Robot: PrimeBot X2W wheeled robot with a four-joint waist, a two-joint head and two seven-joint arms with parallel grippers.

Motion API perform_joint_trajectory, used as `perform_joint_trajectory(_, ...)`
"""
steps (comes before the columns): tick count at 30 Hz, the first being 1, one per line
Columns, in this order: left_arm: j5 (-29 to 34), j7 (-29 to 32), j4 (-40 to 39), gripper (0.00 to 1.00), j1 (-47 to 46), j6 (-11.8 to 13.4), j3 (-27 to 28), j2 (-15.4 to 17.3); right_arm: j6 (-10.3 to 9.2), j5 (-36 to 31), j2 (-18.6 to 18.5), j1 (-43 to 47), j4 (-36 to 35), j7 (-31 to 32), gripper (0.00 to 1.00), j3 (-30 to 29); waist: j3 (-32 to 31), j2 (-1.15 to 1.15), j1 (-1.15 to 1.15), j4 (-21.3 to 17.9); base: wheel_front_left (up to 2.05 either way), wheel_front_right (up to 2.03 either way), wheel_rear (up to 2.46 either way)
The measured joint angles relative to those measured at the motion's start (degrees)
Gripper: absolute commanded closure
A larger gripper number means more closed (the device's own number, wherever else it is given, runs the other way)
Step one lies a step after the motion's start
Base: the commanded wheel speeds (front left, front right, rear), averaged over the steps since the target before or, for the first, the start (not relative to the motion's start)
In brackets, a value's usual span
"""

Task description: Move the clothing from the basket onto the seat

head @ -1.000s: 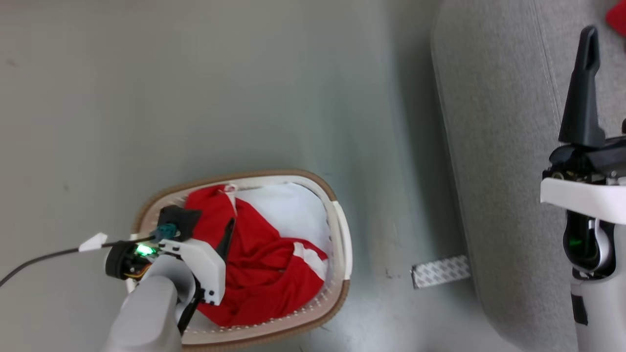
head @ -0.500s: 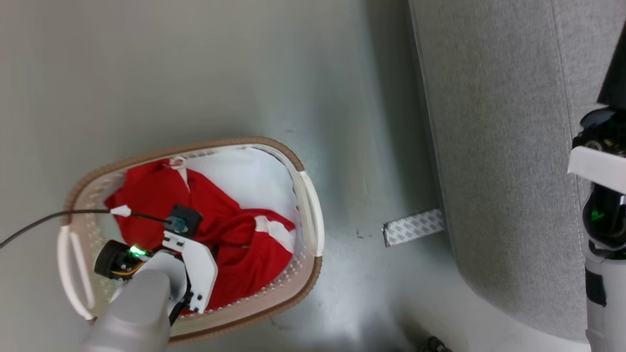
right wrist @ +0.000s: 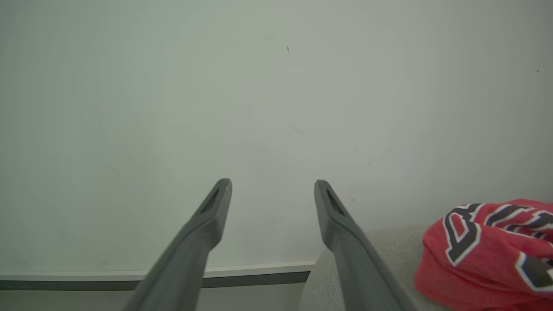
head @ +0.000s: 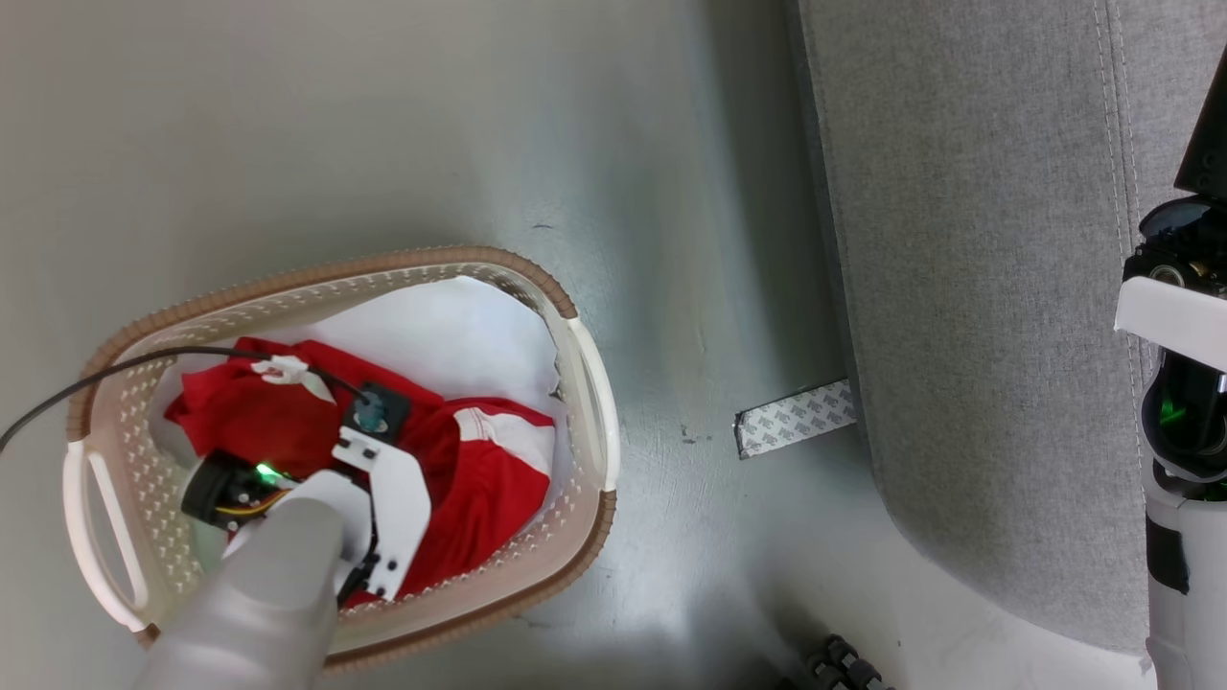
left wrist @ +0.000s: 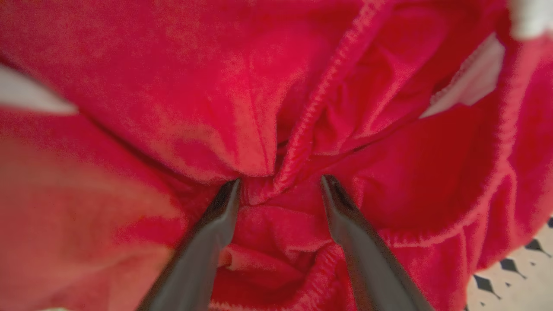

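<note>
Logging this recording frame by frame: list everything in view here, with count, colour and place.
basket: one, off-white with brown rim, on floor
red garment: one, white trim, bunched in basket
white fabric: one, in basket beside red garment
seat: one, light grey, right of basket
jersey: one, red, black-and-white lettering, on seat
patterned strip: one, grey-white, on floor by seat
left tool: open, fingers pushed into red garment
right tool: open, empty, above seat

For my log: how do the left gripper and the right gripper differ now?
The left gripper is down in the basket, the right gripper up over the seat. The left straddles a fold of red clothing; the right holds nothing. Both are open.
</note>
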Motion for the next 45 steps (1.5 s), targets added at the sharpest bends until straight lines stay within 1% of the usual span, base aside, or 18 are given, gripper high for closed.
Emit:
perform_joint_trajectory(1, -0.5, -0.1, -0.1, 1.00, -0.1, 0.0, -0.3, 0.2, 0.00, 0.0, 0.0, 0.0, 0.1, 0.0, 0.00, 0.0, 0.1, 0.00, 0.00, -0.1, 0.00, 0.00, 0.00)
perform_joint_trajectory(5, -2.0, -1.4, -0.3, 1.00, 0.0, 0.1, -1.5, 0.9, 0.00, 0.0, 0.0, 0.0, 0.7, 0.0, 0.00, -0.3, -0.6, 0.00, 0.00, 0.1, 0.00, 0.00, 0.00)
perform_joint_trajectory(11, -4.7, -5.7, -0.6, 1.00, 2.5, -0.1, -2.3, -0.5, 0.00, -0.7, 0.1, 0.4, 2.5, 0.0, 0.00, -0.5, -5.0, 0.00, 0.01, 0.9, 0.00, 0.00, 0.00)
perform_joint_trajectory(18, -8.5, -13.8, -1.5, 1.00, 5.9, -0.1, -1.4, -3.9, 0.00, -4.5, 0.1, 4.5, 4.9, 0.0, 0.00, 0.0, -14.0, 0.00, 0.00, 2.8, 0.00, 0.00, 0.00)
perform_joint_trajectory(20, -10.5, -15.6, -1.8, 1.00, 7.5, -0.1, -1.1, -4.8, 0.00, -5.2, 0.1, 6.2, 5.9, 0.0, 0.00, 0.3, -16.9, 0.00, 0.00, 3.5, 0.00, 0.00, 0.00)
perform_joint_trajectory(26, -14.7, -20.4, -4.2, 1.00, 11.2, -0.1, -2.4, -6.3, 0.00, -5.8, -1.2, 11.1, 8.1, 0.0, 0.00, 1.1, -25.8, 0.00, 0.00, 5.8, 0.00, 0.00, 0.00)
perform_joint_trajectory(31, -18.9, -24.5, -7.4, 1.00, 13.1, -0.1, -3.3, -6.7, 0.00, -5.8, -2.6, 16.1, 9.5, 0.0, 0.00, 0.8, -32.9, 0.00, -0.01, 8.1, 0.00, 0.00, 0.00)
perform_joint_trajectory(35, -21.2, -26.2, -11.2, 1.00, 13.4, -0.1, -4.0, -6.9, 0.00, -5.8, -3.2, 19.8, 10.5, 0.0, 0.00, 1.1, -38.1, 0.00, -0.01, 10.1, 0.00, 0.00, 0.00)
perform_joint_trajectory(40, -23.0, -27.0, -16.0, 1.00, 13.5, -0.1, -4.6, -6.9, 0.00, -5.7, -3.3, 24.3, 11.6, 0.0, 0.00, 1.3, -43.8, 0.00, -0.02, 12.7, 0.00, 0.00, 0.00)
perform_joint_trajectory(45, -23.7, -27.2, -21.5, 1.00, 12.8, -0.1, -4.1, -6.1, 0.00, -5.8, -2.7, 27.7, 12.8, 0.0, 0.00, 2.2, -48.2, 0.00, -0.02, 15.2, 0.00, 0.00, 0.00)
